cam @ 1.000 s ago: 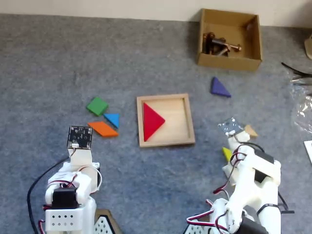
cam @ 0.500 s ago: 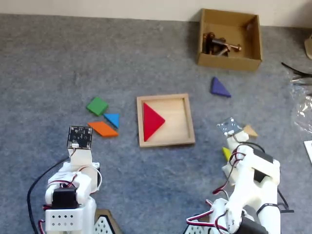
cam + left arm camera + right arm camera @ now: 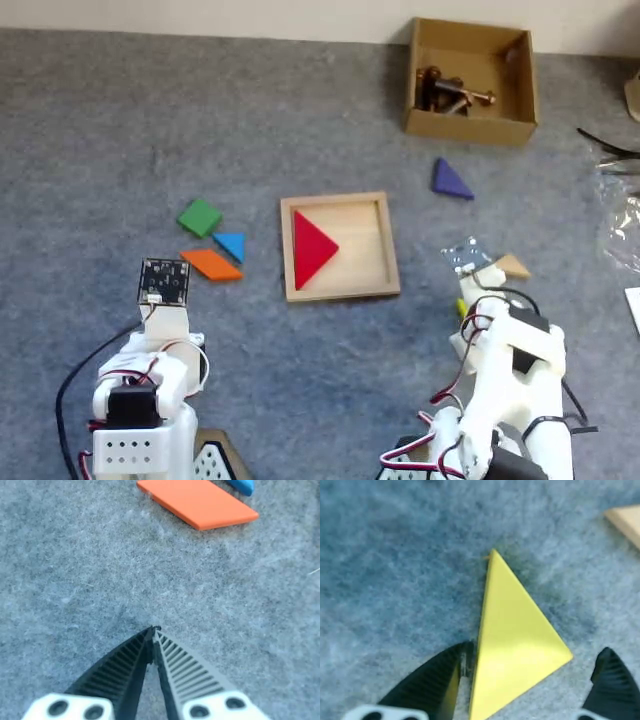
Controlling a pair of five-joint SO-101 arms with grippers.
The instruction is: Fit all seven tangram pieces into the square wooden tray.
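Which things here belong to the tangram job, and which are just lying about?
Job: wooden tray, red triangle, green square, blue triangle, orange parallelogram, purple triangle, yellow triangle, tan triangle.
Lying about: cardboard box, clear plastic.

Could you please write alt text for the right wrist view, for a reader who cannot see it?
The right gripper is open astride a yellow triangle lying flat on grey felt, one finger beside its edge, the other apart. A tan piece lies beyond.
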